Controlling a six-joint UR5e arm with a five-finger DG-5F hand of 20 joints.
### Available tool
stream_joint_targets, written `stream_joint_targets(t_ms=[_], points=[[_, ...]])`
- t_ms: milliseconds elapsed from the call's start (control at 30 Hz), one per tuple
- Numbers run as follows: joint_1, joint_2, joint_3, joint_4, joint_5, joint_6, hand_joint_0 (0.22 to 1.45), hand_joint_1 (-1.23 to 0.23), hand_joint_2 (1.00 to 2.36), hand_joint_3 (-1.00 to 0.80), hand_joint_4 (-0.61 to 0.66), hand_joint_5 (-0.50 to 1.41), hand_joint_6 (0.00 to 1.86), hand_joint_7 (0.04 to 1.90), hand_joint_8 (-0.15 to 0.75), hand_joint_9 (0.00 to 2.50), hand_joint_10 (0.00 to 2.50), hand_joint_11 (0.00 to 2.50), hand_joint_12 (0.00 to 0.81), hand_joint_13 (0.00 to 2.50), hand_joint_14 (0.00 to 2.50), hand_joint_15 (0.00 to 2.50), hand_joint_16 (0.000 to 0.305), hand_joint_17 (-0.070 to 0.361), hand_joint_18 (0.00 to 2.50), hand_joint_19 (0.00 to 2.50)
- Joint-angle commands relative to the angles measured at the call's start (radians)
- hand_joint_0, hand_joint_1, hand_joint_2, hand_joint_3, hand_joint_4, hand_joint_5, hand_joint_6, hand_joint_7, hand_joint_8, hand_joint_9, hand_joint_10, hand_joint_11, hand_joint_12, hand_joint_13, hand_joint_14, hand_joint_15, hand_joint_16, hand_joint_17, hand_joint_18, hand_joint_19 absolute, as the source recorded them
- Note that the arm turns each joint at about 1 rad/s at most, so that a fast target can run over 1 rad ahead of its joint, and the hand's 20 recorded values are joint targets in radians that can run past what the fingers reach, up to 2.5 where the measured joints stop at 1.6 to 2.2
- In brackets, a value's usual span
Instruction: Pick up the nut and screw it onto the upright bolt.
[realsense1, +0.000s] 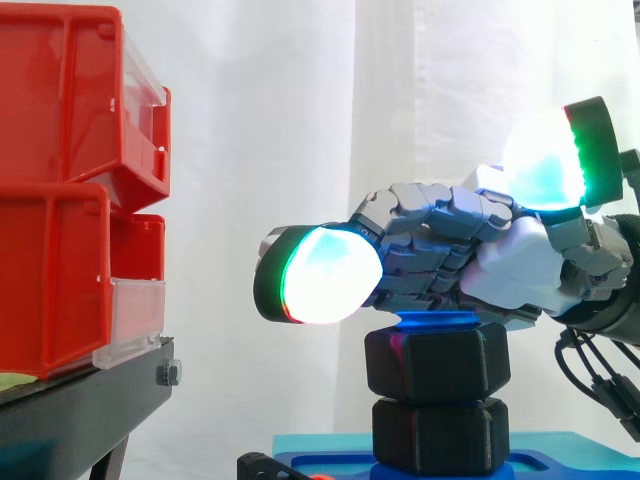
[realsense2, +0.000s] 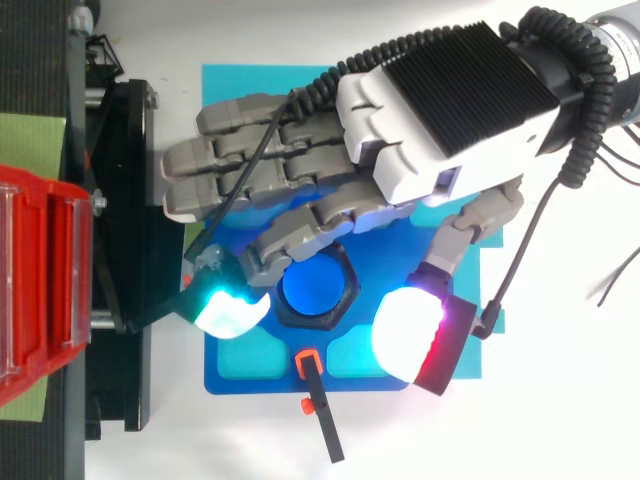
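At the left, the red bins (realsense1: 60, 190) stand on the black stand (realsense1: 70, 400), and the long fingers of the robot hand (realsense1: 440, 235) point toward them. The robot hand is spread and pinches nothing: one glowing fingertip (realsense1: 330, 272) is left of the work, and the thumb pad (realsense2: 410, 335) is right of it.

Between them, the black hexagonal nut (realsense1: 437, 362) sits around the blue bolt (realsense2: 312, 288), above a second black hexagonal piece (realsense1: 440, 435) on the blue base plate (realsense2: 225, 380). I cannot tell whether the palm touches the bolt top.

I think the risk is an empty turn. In the side view the pads are higher than the nut, so closing here would miss it. A wide turn could also bring the fingers against the stand, which is near.
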Motion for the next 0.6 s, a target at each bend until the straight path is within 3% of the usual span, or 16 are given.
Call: stream_joint_targets(t_ms=[0, 567], points=[[-0.003, 0.000, -0.003, 0.012, -0.001, 0.000, 0.43, 0.00, 1.00, -0.50, 0.00, -0.28, 0.50, 0.55, 0.136, 0.00, 0.00, 0.00, 0.349, 0.00, 0.00, 0.00, 0.065, 0.145, 0.00, 0.00], [-0.018, -0.013, -0.004, 0.018, -0.011, 0.000, 0.43, 0.00, 1.00, -0.50, 0.02, -0.27, 0.50, 0.57, 0.153, 0.00, 0.00, 0.00, 0.348, 0.00, 0.00, 0.00, 0.064, 0.143, 0.00, 0.00]])
